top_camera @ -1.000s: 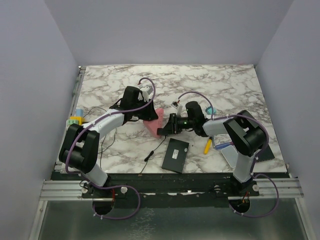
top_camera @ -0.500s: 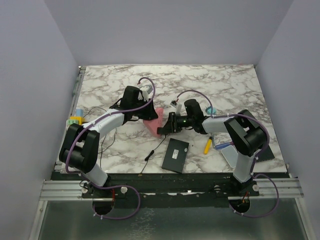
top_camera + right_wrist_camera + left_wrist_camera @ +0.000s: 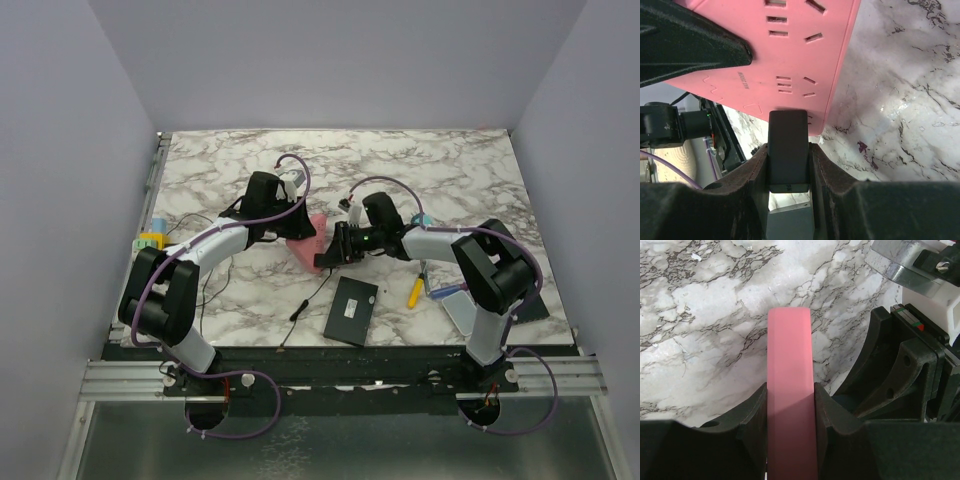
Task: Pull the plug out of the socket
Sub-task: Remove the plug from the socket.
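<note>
Evidently stiff and light, the black plug [image 3: 787, 132] sits in the hard pink socket [image 3: 790, 45] mid-way across the table [image 3: 450, 170], the right hand [image 3: 788, 167] closed on its flat sides and the left hand [image 3: 790, 400] pinching the socket's edge, a sound hold for pulling straight.

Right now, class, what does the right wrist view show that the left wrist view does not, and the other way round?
Right wrist only: the slotted face of the socket and the black plug pinched in the right tool. Left wrist only: the socket's narrow edge clamped in the left tool. Both: the pink socket and the marble table.
</note>
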{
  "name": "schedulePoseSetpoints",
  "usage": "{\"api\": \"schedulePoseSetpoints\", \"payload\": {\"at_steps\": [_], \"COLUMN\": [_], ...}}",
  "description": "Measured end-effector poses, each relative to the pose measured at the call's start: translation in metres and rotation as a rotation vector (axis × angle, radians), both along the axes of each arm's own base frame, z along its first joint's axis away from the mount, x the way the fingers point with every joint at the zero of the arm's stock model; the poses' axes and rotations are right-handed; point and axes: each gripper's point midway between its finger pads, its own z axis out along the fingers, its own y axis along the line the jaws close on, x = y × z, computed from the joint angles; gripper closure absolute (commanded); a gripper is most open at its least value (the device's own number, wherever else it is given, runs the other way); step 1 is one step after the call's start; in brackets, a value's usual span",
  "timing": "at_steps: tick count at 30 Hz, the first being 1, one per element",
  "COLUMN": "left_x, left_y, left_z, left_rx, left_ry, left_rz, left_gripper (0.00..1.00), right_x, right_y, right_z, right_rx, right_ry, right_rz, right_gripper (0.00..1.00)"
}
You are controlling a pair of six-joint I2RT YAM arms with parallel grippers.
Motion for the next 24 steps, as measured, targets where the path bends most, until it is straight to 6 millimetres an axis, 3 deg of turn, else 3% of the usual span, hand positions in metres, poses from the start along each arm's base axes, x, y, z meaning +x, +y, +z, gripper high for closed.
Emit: {"api": "schedulePoseSetpoints", "payload": {"at_steps": [24], "left_x": [0.0083], "left_y": [0.0047], "left_z": [0.0020], "left_rx": [0.009], "left_ry": [-0.032], "left_rz": [0.017], "left_gripper": [1.00], "right_x": [0.0090], "right_y": [0.0068], "right_z": [0.0048], "right_rx": [-0.211], "right_ry": [0.005], "right_rz": [-0.123], "right_gripper": [1.00]}}
